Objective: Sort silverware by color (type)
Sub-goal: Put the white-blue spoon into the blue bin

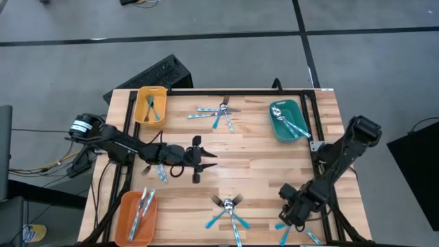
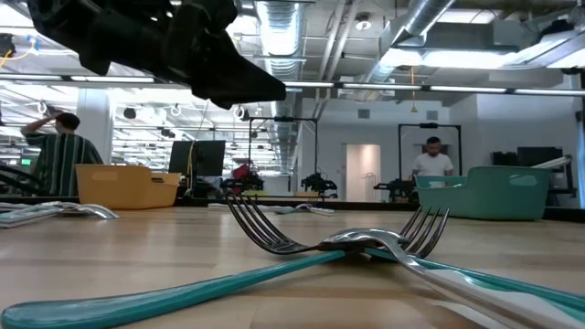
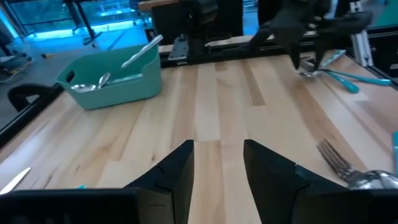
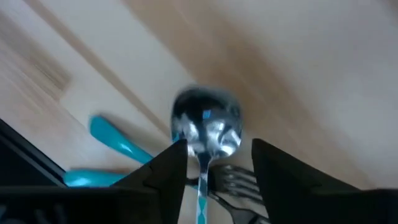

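Going left to right across the wooden table point(image 1: 254, 147): the orange tray point(image 1: 134, 217) at the near left corner holds a few pieces of silverware, and the yellow tray point(image 1: 150, 104) at the far left has a couple more; the left gripper point(image 1: 205, 160) is raised near the middle of the table with its fingers point(image 3: 177, 175) apart and nothing between them, a couple of blue-handled pieces point(image 1: 160, 173) lying under its arm; then there's a loose pile of forks and blue handles point(image 1: 218, 113) at the far edge and a crossed pile of forks point(image 1: 228, 209) at the near edge; the teal tray point(image 1: 284, 120) at far right has spoons in it; the right gripper point(image 1: 291, 214) is down at the near right corner over a small pile, jaws parted either side of a spoon point(image 4: 207, 127) lying on top of a fork point(image 4: 231, 180); can't tell if it's actually pinching the handle.
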Action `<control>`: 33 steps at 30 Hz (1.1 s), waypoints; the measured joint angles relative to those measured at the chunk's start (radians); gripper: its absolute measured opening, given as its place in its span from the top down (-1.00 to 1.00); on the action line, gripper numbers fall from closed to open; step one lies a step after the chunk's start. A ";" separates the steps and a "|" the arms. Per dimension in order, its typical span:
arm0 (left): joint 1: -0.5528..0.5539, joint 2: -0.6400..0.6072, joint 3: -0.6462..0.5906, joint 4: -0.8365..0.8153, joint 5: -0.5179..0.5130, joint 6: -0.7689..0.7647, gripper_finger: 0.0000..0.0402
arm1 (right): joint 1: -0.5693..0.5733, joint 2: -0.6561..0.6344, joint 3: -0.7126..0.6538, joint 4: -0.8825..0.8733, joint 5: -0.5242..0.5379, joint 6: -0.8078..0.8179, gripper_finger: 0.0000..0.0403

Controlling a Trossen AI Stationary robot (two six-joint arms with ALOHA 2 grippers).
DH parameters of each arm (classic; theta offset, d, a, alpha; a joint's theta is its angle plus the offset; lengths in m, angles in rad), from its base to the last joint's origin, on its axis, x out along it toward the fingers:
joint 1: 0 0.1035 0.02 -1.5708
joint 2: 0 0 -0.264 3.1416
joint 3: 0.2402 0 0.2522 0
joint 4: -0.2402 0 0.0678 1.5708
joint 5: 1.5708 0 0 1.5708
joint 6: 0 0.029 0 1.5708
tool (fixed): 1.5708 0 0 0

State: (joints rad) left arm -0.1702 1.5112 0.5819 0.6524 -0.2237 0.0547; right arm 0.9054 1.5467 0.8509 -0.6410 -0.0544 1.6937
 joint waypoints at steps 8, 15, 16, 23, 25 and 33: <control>0.040 0.000 0.000 0.011 0.000 -0.003 0.37 | 0.034 0.094 0.003 0.051 -0.083 -0.060 0.09; 0.051 0.000 0.000 0.013 0.000 -0.023 0.37 | -0.012 0.112 0.005 -0.029 -0.085 -0.083 0.43; 0.051 0.000 0.000 0.013 0.000 -0.023 0.37 | -0.024 0.107 0.004 -0.039 -0.085 -0.092 0.49; 0.051 0.000 0.000 0.009 0.000 -0.035 0.37 | -0.101 0.055 -0.001 -0.107 0.090 -0.152 0.92; 0.051 0.000 0.000 0.007 0.000 -0.048 0.37 | -0.122 0.028 -0.001 -0.120 0.177 -0.153 0.91; 0.046 -0.023 0.000 -0.051 0.000 -0.102 0.37 | -0.269 -0.111 -0.002 -0.157 0.584 -0.258 0.92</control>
State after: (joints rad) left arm -0.1246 1.4880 0.5819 0.6019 -0.2234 -0.0470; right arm 0.6364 1.4359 0.8494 -0.7979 0.5293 1.4355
